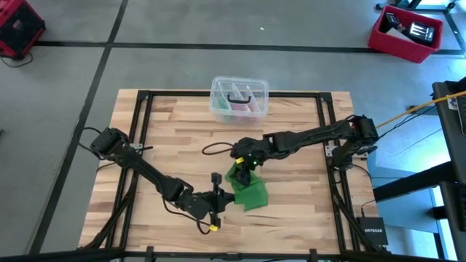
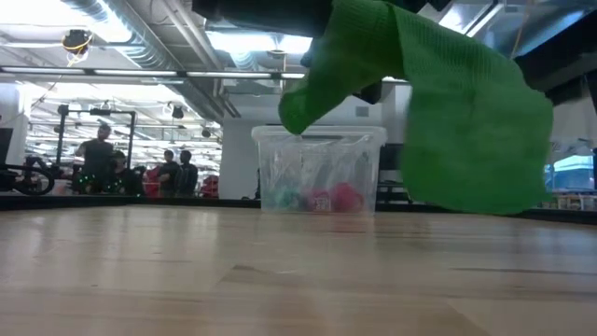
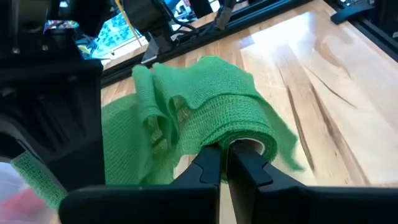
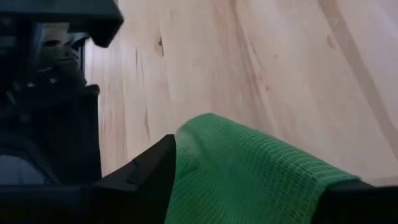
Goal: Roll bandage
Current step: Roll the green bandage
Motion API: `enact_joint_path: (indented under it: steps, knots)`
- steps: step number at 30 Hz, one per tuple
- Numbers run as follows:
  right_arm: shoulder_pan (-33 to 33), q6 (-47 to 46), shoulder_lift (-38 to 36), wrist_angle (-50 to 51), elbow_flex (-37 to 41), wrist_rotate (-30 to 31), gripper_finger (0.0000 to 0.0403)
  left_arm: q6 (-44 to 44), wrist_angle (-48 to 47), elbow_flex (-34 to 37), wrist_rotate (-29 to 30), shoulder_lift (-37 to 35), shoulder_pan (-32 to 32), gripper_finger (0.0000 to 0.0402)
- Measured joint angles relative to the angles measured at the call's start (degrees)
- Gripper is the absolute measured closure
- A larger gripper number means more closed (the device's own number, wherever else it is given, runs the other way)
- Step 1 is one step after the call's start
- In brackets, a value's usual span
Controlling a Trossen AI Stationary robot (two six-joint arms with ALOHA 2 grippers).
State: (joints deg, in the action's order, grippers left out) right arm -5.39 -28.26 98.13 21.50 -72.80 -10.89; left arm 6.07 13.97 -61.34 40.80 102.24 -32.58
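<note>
1. Two arms are meeting near the middle front of your table point(image 1: 175, 145), and both are working on the bandage point(image 1: 247, 191).
2. Your left gripper point(image 3: 225, 163) is reaching in from the front left with its fingers point(image 3: 208, 167) pressed together, pinching the rolled end of the bandage point(image 3: 236, 127) at the roll's open core.
3. Your right gripper point(image 1: 245, 169) is pointing down over the loose part of the bandage; in the right wrist view the green fabric point(image 4: 249, 174) is lying across the gap between its two spread fingers point(image 4: 146, 171), so the jaws are standing wide rather than clamping.
4. You are looking at a bandage that is only partly wound: a short green roll in the left fingers, with crumpled loose folds beside it toward the right gripper.
5. In the low view the bandage point(image 2: 448, 112) is hanging above the tabletop, clear of the wood.
6. Behind it, a clear plastic box point(image 1: 239, 97) is sitting at the back edge of the table, well apart from both grippers.
</note>
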Motion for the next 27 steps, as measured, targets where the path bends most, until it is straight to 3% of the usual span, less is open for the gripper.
enact_joint_path:
  steps: [6,14,18,21,24,27]
  knots:
    - [2.2,0.2,-1.9,3.2,-2.0,-2.7,0.0182,1.2,0.0,0.0,0.0,0.0,0.0,0.04]
    - [0.8,3.1,-10.1,12.6,-8.2,1.2,0.0182,2.3,0.2,0.0,0.0,-0.5,0.4,0.04]
    - [-2.6,3.1,-15.0,17.8,-8.5,6.9,0.0182,2.2,0.5,0.0,0.1,-0.5,0.4,0.04]
    - [-5.9,3.2,-17.9,20.9,-8.5,14.6,0.0182,2.0,0.7,0.0,0.0,-0.5,0.4,0.04]
    - [-7.7,3.5,-18.8,18.6,-8.5,24.5,0.0182,2.6,2.7,0.0,0.1,-0.5,0.4,0.04]
    - [-7.7,6.6,-18.2,14.6,-8.5,27.7,0.0182,4.5,4.4,0.0,0.1,-0.5,0.4,0.04]
